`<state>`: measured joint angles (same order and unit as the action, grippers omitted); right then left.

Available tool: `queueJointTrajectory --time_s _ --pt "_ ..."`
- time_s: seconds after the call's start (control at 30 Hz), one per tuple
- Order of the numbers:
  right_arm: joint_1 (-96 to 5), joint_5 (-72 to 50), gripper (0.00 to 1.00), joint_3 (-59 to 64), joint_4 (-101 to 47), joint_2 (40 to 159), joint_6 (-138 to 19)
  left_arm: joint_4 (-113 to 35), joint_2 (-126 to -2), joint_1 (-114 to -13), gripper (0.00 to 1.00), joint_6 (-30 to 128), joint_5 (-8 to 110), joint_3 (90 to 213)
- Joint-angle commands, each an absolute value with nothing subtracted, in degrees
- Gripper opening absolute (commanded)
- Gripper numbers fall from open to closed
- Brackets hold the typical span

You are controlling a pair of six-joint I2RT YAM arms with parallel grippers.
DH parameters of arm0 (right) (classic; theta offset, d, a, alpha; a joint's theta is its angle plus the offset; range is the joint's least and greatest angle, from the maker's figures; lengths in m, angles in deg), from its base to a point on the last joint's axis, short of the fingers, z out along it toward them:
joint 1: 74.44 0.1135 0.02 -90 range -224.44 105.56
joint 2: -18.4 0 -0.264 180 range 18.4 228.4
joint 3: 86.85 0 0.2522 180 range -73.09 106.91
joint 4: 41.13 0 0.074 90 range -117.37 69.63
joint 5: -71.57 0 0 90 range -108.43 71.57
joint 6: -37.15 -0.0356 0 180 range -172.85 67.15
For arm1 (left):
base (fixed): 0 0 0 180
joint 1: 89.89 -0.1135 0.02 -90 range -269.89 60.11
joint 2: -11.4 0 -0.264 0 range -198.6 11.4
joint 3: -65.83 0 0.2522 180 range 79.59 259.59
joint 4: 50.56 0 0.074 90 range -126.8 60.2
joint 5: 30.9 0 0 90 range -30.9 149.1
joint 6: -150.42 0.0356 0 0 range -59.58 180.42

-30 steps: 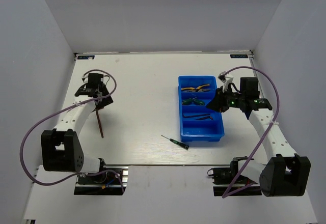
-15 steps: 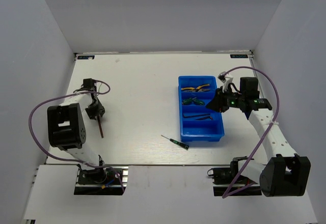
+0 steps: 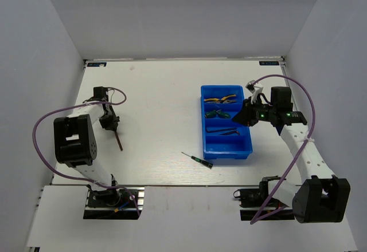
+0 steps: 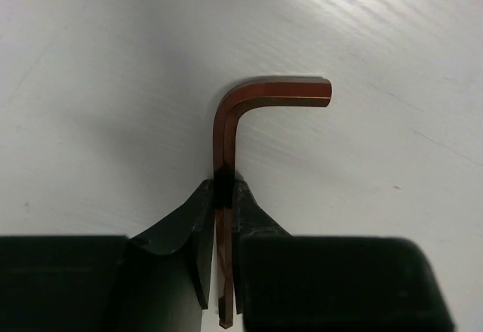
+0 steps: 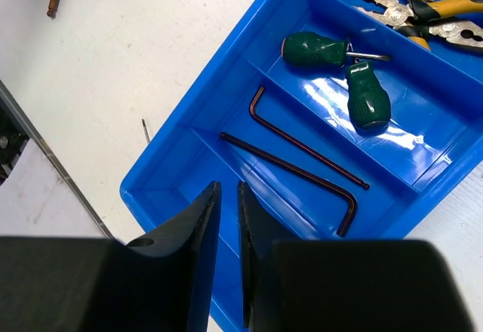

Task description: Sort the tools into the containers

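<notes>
My left gripper (image 4: 225, 196) is shut on the long shaft of a dark brown L-shaped hex key (image 4: 226, 121) that lies on the white table at the left (image 3: 118, 140). My right gripper (image 5: 228, 189) hangs over the blue tray (image 5: 162, 170), its jaws a narrow slit apart with nothing between them. The tray (image 3: 226, 147) holds yellow-handled pliers (image 5: 411, 7), two green-handled screwdrivers (image 5: 366, 94) and two hex keys (image 5: 302, 170), each kind in its own compartment. The nearest compartment is bare. A thin dark screwdriver (image 3: 196, 160) lies on the table in front of the tray.
The white table ends at walls on the left, right and back. Purple cables loop from both arms (image 3: 43, 126). The arm bases stand at the near edge (image 3: 112, 197).
My left gripper has closed on the hex key, and the left arm has come down to the table. The right arm and the tray's contents have not moved.
</notes>
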<state>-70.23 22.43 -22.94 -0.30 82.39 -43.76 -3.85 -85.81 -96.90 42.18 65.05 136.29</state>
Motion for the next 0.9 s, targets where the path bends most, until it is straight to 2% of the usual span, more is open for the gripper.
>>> queueJointTrajectory --time_s 0.0,0.1,0.2,0.23,0.27,0.3,0.33,0.37,0.4,0.43,0.47,0.57,0.7,0.87 --pt "-70.31 22.79 0.21 -21.76 -1.44 80.81 -44.23 -6.22 -88.53 -95.61 0.0 44.6 54.99 134.69" --pt "-70.31 22.62 0.21 -21.85 -1.44 80.81 -44.14 -9.46 -83.36 -93.25 0.0 45.65 47.17 134.69" --pt "-70.48 22.62 0.37 -21.85 -1.44 81.25 -43.88 -12.62 -77.56 -89.65 0.0 46.18 37.86 135.83" --pt "-70.31 22.53 0.51 -21.85 -1.44 81.51 -43.79 -12.63 -76.42 -88.41 0.0 46.71 33.22 136.71" --pt "-70.31 22.44 0.59 -21.68 -1.44 81.77 -43.88 -14.46 -75.62 -87.01 0.0 47.41 29.69 139.15" --pt "-70.39 22.18 0.62 -21.59 -1.18 81.95 -43.36 -16.05 -74.92 -85.69 0.0 47.42 25.83 140.05" --pt "-70.22 21.92 0.61 -21.41 -1.09 81.95 -43.35 -17.71 -74.3 -82.8 0.0 47.42 19.61 142.49" --pt "-70.31 20.96 0.52 -21.32 -1.18 81.78 -43.18 -18.34 -74.29 -81.03 0.0 47.42 17.55 144.34" --pt "-70.22 19.99 0.36 -21.5 -1.44 81.69 -42.92 -18.87 -74.29 -79.19 0.0 47.42 17.53 146.19" --pt "-70.31 19.02 0.15 -21.59 -1.61 80.9 -42.91 -18.87 -74.29 -75.52 0.0 47.42 16.66 149.69" --pt "-70.22 17.97 0.0 -21.67 -1.96 80.55 -43.35 -20.0 -74.29 -73.83 0.0 47.42 15.43 151.12" --pt "-70.4 11.65 0.0 -23.6 -4.77 78.09 -44.14 -24.75 -76.13 -67.23 0.0 46.8 13.05 156.65" --pt "-70.48 -3.95 0.0 -24.66 -8.29 75.89 -44.94 -32.38 -84.63 -61.16 0.0 45.05 9.71 161.93" --pt "-70.83 -12.8 0.0 -25.28 -10.23 73.34 -43.18 -40.92 -91.94 -53.53 0.0 43.37 6.89 165.54"
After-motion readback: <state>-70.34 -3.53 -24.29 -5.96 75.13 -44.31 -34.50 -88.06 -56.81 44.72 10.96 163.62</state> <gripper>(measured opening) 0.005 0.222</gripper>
